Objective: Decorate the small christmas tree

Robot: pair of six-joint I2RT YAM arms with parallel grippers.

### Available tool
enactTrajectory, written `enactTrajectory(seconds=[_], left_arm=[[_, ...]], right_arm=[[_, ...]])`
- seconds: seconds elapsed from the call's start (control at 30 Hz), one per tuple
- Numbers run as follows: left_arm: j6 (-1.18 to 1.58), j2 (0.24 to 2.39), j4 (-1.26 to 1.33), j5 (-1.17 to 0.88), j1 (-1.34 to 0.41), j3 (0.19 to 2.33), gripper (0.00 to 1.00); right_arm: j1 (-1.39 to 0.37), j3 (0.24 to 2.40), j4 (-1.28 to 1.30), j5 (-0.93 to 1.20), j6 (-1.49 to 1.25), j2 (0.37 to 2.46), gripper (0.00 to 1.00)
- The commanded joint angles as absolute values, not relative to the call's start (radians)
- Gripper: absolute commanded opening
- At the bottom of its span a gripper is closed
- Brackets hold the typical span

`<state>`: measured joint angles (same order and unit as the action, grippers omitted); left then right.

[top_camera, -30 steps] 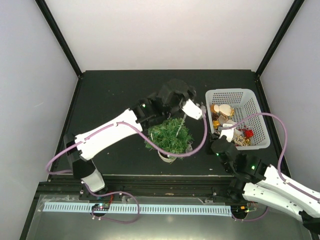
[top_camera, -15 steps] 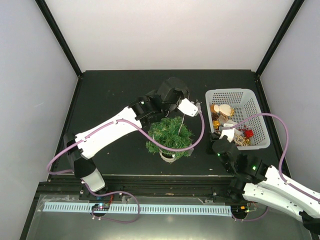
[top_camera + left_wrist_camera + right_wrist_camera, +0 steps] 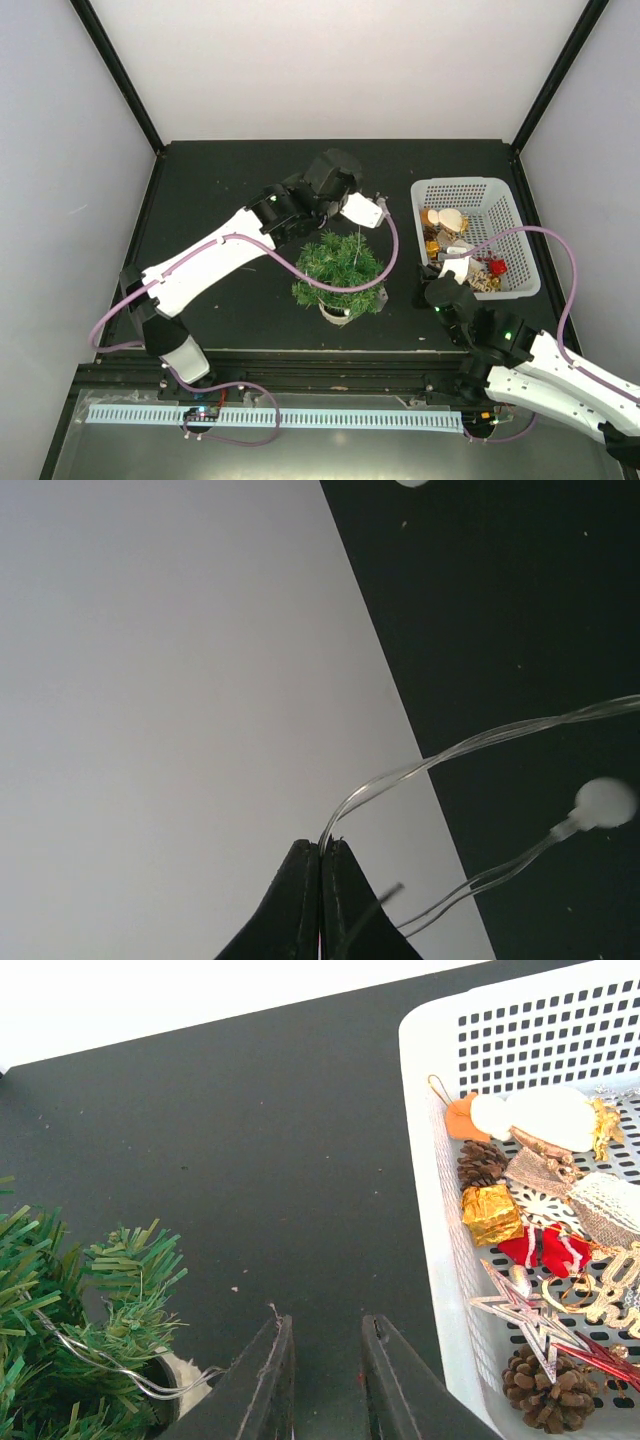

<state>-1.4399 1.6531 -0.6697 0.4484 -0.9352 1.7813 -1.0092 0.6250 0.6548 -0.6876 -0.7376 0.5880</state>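
Clear light-string wire pinched in left gripper; right gripper slightly apart, empty. Overtension may topple the small christmas tree.

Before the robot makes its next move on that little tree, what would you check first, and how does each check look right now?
1. Grip of the left gripper on the light wire: ok, jaws shut on the clear strand.
2. The wire reaches the small christmas tree: ok, a strand lies among its lower branches in the right wrist view.
3. The tree stands on its base: ok.
4. The right gripper is free: ok, jaws apart, nothing between them.
5. The basket is out of the wire's way: ok, it sits apart, to the tree's right.
6. The wire is free of snags: cannot tell.
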Motion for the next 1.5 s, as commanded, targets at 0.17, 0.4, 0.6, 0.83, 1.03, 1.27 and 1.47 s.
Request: enactTrajectory(seconds=[0.17, 0.4, 0.6, 0.83, 1.03, 1.27, 1.47], left_arm=[[-1.421, 1.5, -0.766, 0.526, -0.92, 1.714, 0.01], [-1.376, 1.446, -0.924, 0.551, -0.92, 1.699, 0.02], [-1.326, 1.405, -1.057, 0.576, -0.923, 1.697, 0.02], [-1.231, 1.409, -1.262, 0.562, -0.945, 1.785, 0.01], [-1.066, 1.495, -1.54, 0.458, -0.985, 1.99, 0.02], [-1.024, 1.455, -1.553, 0.423, -1.029, 1.937, 0.02], [-0.999, 1.443, -1.553, 0.384, -1.07, 1.896, 0.01]], right_arm=[[-1.014, 0.646, 0.627, -0.694, -0.73, 0.602, 0.22], [-1.014, 0.646, 0.621, -0.685, -0.733, 0.608, 0.22], [-1.014, 0.646, 0.618, -0.681, -0.731, 0.61, 0.22], [-1.014, 0.643, 0.601, -0.672, -0.732, 0.628, 0.22], [-1.014, 0.638, 0.592, -0.666, -0.737, 0.635, 0.22], [-1.014, 0.644, 0.592, -0.667, -0.735, 0.647, 0.22], [-1.014, 0.646, 0.59, -0.672, -0.736, 0.654, 0.22]])
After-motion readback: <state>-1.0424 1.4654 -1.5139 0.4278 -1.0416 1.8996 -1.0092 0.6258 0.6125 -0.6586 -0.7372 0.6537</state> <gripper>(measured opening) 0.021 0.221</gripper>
